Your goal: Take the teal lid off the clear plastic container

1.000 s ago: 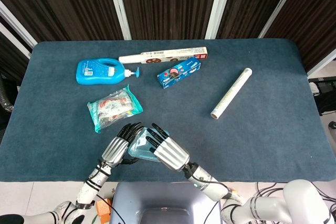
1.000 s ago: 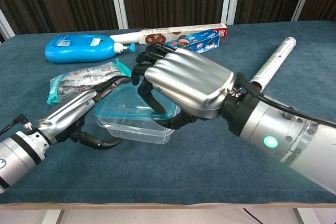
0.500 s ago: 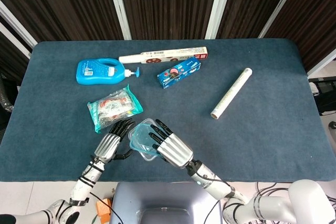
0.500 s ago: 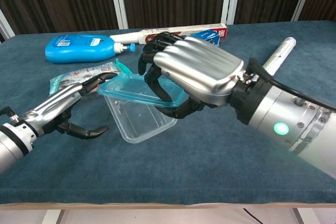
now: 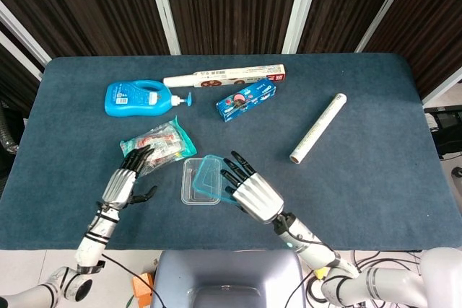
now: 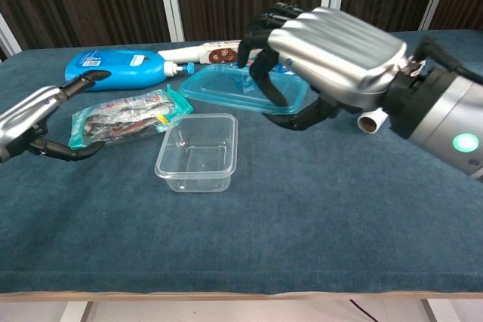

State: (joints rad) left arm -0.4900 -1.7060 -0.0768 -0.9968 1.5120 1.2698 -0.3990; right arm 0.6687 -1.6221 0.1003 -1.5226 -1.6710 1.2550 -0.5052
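The clear plastic container (image 5: 189,187) (image 6: 198,152) stands uncovered on the blue table, near the front and just left of centre. My right hand (image 5: 250,192) (image 6: 332,56) grips the teal lid (image 5: 210,175) (image 6: 226,90) and holds it tilted in the air, above and to the right of the container. The lid touches nothing but that hand. My left hand (image 5: 123,179) (image 6: 41,115) is to the left of the container, beside the snack packet, fingers apart and holding nothing.
A snack packet (image 5: 157,146) (image 6: 124,117) lies just left of the container. At the back are a blue bottle (image 5: 137,97) (image 6: 117,68), a long white and red box (image 5: 224,76) and a small blue box (image 5: 245,101). A cardboard tube (image 5: 317,128) lies at the right.
My right hand has lifted the lid off the container and carried it up and to the right. My left hand has let go of the container and drawn back to the left.
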